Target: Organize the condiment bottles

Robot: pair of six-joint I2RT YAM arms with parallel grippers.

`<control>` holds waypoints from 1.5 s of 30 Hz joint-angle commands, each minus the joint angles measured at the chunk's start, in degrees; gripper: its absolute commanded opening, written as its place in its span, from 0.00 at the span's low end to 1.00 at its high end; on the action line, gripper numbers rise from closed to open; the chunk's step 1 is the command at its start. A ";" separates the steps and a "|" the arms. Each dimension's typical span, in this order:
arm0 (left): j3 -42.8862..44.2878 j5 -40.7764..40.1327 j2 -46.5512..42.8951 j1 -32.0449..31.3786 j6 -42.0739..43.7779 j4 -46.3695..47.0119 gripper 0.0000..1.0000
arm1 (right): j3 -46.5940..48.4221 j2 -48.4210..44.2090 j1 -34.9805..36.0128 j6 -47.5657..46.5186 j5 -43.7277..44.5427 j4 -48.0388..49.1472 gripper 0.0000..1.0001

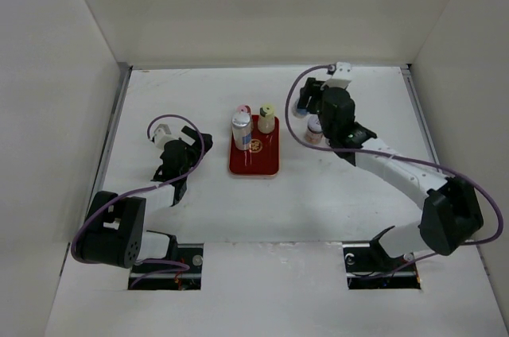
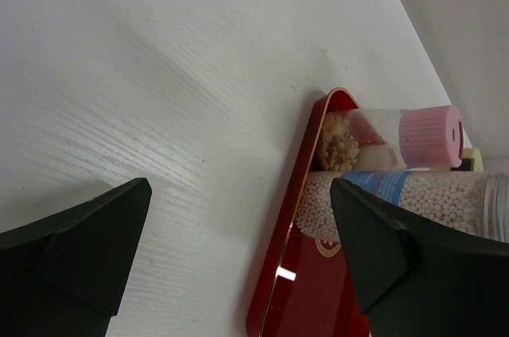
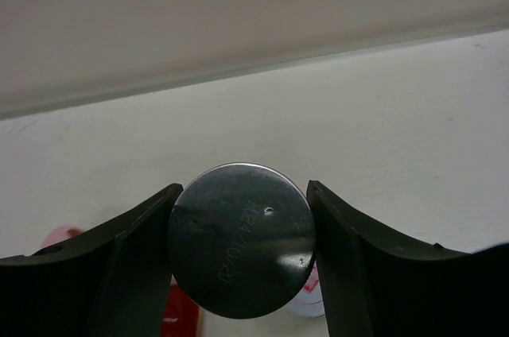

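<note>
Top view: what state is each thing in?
Left gripper: open, empty.
Right gripper: shut on silver-lidded jar.
Silver-lidded jar: gripped at its lid.
Red tray: holding three jars.
Pink-lidded jar: upright on tray.
Blue-labelled jar: upright on tray.
Yellow-lidded jar: upright on tray.
Jar beside right arm: upright, off tray.

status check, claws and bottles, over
Left claw open, empty, near red tray. Right claw shut on silver-lid bottle. Three bottles on tray. Another bottle close beside right claw.
</note>
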 commanded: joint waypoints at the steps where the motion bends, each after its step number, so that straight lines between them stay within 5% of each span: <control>1: -0.24 -0.10 -0.95 -0.18 -0.28 2.50 1.00 | -0.88 -0.57 5.40 -0.26 -2.27 5.55 0.51; 10: 0.02 -0.63 -0.86 -0.53 -0.19 2.50 1.00 | 4.21 8.38 13.23 1.59 -6.49 4.32 0.50; 22: -0.07 -0.19 -0.95 -0.53 -0.28 2.50 1.00 | 9.05 18.67 13.85 0.97 -5.00 5.11 0.52; 28: -0.33 -0.36 -1.74 -0.53 -0.19 2.67 1.00 | 10.10 21.05 14.38 -0.43 -2.89 5.55 0.60; 35: -3.49 -0.54 -5.95 -0.62 -0.01 8.64 1.00 | 8.62 17.28 15.08 -0.88 -2.80 4.50 0.88; 45: -5.16 -0.28 -7.27 -0.88 0.16 12.76 1.00 | -2.98 1.81 8.42 1.49 -1.40 3.01 0.96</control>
